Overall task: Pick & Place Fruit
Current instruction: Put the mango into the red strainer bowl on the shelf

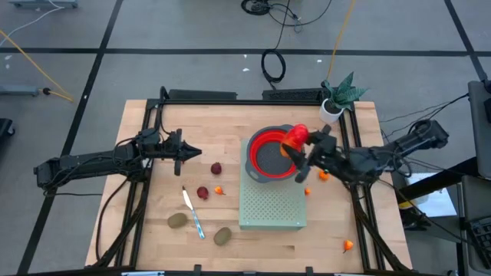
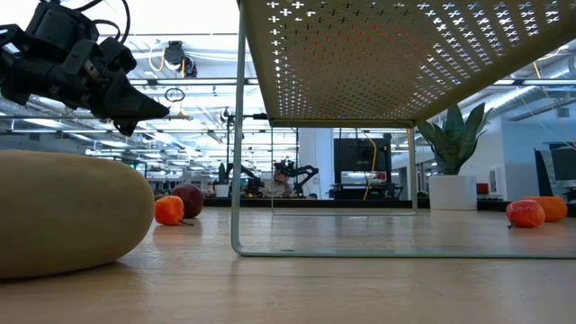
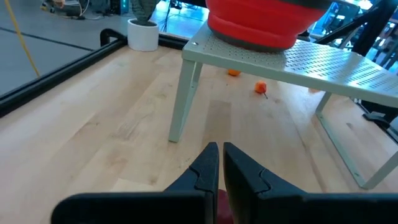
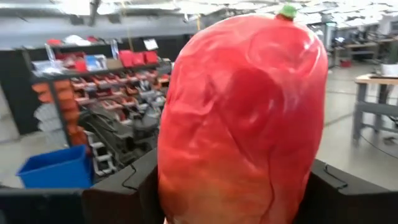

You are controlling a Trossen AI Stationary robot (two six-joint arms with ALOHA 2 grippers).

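An elongated red-orange fruit point(image 1: 294, 136) hangs over the far right rim of the red bowl point(image 1: 261, 146), with my right gripper point(image 1: 301, 150) shut on it. The fruit point(image 4: 242, 118) fills the right wrist view. The bowl stands on a pale green perforated stand point(image 1: 272, 207). My left gripper point(image 1: 190, 153) hovers shut over the table's left half, above and left of a dark red ball point(image 1: 216, 168). On the wood lie another dark red ball point(image 1: 202, 192), two brown-green ovals point(image 1: 178, 221) point(image 1: 222, 235) and several tiny orange balls point(image 1: 219, 190) point(image 1: 323, 175). My right gripper pinches the red-orange fruit between its two fingers point(image 4: 124, 186), one on each of its long sides point(image 4: 171, 174). The fingers reach in about level from the table's right. The fruit is lifted clear above the bowl, its green tip point(image 4: 287, 10) away from the fingers.
A knife with a light-blue handle point(image 1: 192, 211) lies between the ovals. A potted plant point(image 1: 337, 98) stands at the far right corner. Black rails point(image 1: 146, 138) run along the table's sides. One oval point(image 2: 63, 211) looms large in the low view beside the stand's leg point(image 2: 237, 180).
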